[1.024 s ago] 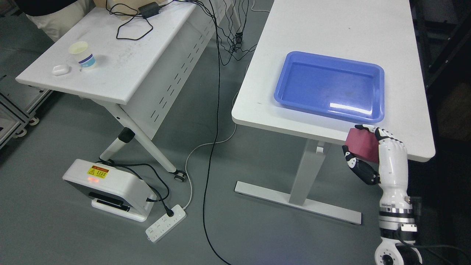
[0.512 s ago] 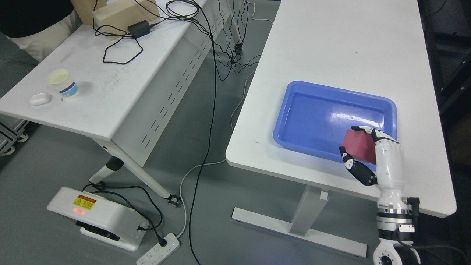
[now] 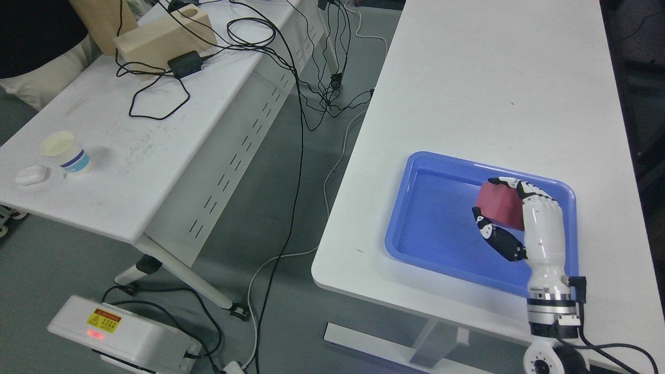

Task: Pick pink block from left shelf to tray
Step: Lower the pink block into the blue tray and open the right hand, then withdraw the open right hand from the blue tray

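Even, diffuse overhead lighting — the white counter [image 3: 493,93] reads bright but not clipped. Shadows are soft: a faint one beside the paper cup [image 3: 65,152], a darker band on the floor [image 3: 78,249] under the left-hand table [image 3: 156,135]. Upper corners fall to near black. Focus is sharp throughout — slight wide-angle stretch at the edges.

One sign noted: a yellow warning label [image 3: 104,318] with a black triangle symbol, fixed to the top of the white device [image 3: 122,337] on the floor, by the picture's lower left edge. Its print is too small to read. The paper cup [image 3: 66,152] at the left counter's near edge carries a blue band; no lettering legible.
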